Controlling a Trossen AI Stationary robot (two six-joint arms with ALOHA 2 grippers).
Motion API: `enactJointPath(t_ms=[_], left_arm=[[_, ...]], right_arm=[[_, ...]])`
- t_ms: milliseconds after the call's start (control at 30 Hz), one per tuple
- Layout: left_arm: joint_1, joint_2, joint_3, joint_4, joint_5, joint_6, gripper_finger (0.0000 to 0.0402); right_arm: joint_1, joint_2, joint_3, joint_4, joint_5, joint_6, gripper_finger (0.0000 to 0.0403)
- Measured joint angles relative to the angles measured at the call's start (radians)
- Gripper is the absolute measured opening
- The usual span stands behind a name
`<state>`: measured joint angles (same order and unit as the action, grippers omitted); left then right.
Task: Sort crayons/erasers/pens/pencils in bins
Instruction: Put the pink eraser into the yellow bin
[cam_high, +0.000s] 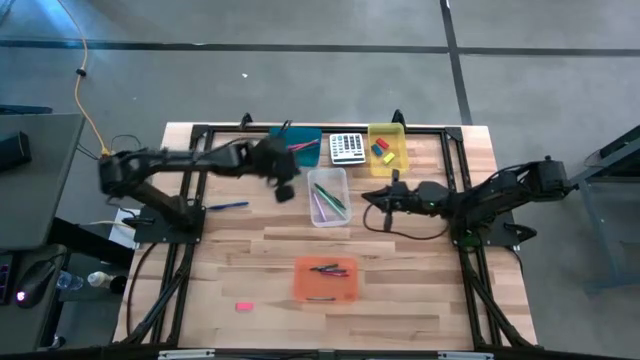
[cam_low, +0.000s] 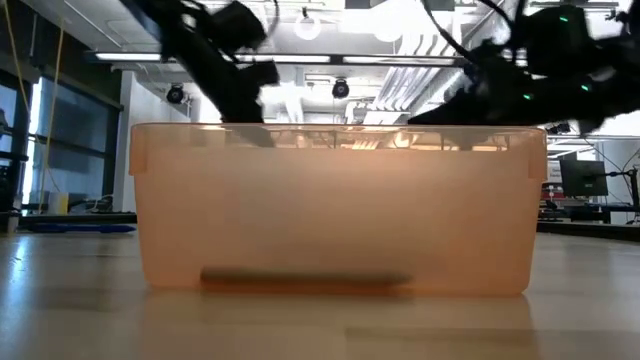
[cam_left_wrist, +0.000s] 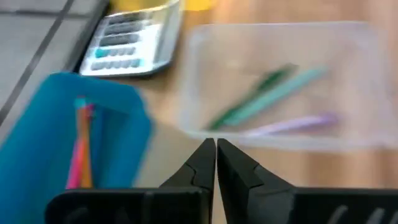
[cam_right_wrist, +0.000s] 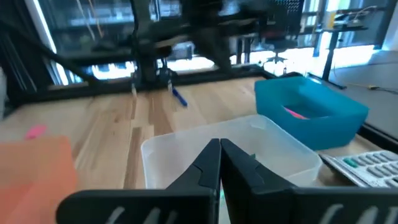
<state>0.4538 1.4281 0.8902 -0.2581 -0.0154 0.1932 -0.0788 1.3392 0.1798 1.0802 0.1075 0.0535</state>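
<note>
Orange bin (cam_low: 335, 215) fills the table-level view, a few crayons (cam_high: 328, 270) lying in it; from above it sits toward six o'clock on the table (cam_high: 400, 300). At twelve o'clock stand the teal bin (cam_high: 305, 147) holding the pink and tan pencils (cam_left_wrist: 81, 149), the calculator (cam_high: 347, 148), and the yellow bin (cam_high: 390, 150) with the erasers (cam_high: 380, 148). Just below them, near the centre, the clear bin (cam_high: 328, 197) carries the green and purple pens (cam_left_wrist: 273, 102).

Left gripper (cam_left_wrist: 216, 163) hangs between the teal and clear bins, its fingers pressed together with nothing in them. Right gripper (cam_right_wrist: 220, 163) waits at about three o'clock of the clear bin, fingers likewise closed and empty.

Two strays are left: a blue pen (cam_high: 228, 206) out at nine o'clock, and a pink eraser (cam_high: 243, 306) near seven o'clock, well apart from any bin. I'd judge the sorting nearly done, with the left arm between deliveries. Its next move likely calls for swinging down to the pink eraser, spreading the fingers across it, then carrying it to the yellow bin.
</note>
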Motion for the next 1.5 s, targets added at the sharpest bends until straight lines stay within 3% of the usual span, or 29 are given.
enactJointPath(t_ms=[167, 367, 633, 800, 1000, 1233, 1500], left_arm=[[-0.219, -0.174, -0.105, -0.077, 0.003, -0.112, 0.0001], [-0.534, -0.257, -0.112, -0.262, -0.108, -0.392, 0.0000], [-0.956, -0.179, -0.113, -0.352, -0.180, -0.849, 0.0003], [-1.141, -0.067, -0.110, -0.352, -0.155, -1.131, 0.0032], [-1.261, 0.082, -0.061, -0.361, -0.142, -1.284, 0.0102], [-1.308, 0.232, 0.002, -0.348, -0.152, -1.316, 0.0179], [-1.309, 0.319, 0.016, -0.342, -0.165, -1.320, 0.0195]], right_arm=[[0.000, -0.001, -0.071, 0.152, 0.001, 0.012, 0.0000], [0.002, -0.001, -0.048, 0.142, 0.001, -0.008, 0.0000], [0.037, -0.001, -0.023, 0.117, 0.003, -0.022, 0.0000], [0.062, -0.001, -0.023, 0.113, 0.003, -0.028, 0.0000], [0.075, -0.001, -0.023, 0.120, 0.003, -0.035, 0.0000], [0.074, -0.001, -0.023, 0.136, 0.003, -0.061, 0.0000], [0.074, -0.001, -0.023, 0.149, 0.002, -0.080, 0.0000]])
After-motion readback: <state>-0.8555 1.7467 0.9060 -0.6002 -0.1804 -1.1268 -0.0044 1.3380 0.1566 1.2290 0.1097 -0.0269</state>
